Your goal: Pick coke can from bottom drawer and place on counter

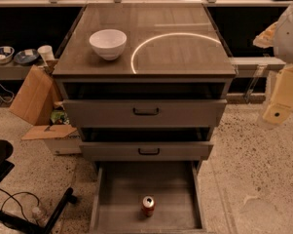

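The pincer (pixel 281 99) hangs beside the desk (pixel 175 23), off its right edge; it is open. It is likely parked clear of the cabinet. Well below and left of it, the coke can (pixel 148 205) stands upright in the pulled-out bottom drawer (pixel 131 184), exposed for a reach from above.

text: none readable | coke can (pixel 148 205) markings illegible | gripper (pixel 281 103) far right

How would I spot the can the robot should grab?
Find the grey three-drawer cabinet, with the gripper hanging to its right; its bottom drawer is open. Alone on that drawer's floor stands the coke can, small, red, silver-topped, unlike the white bowl on the counter.
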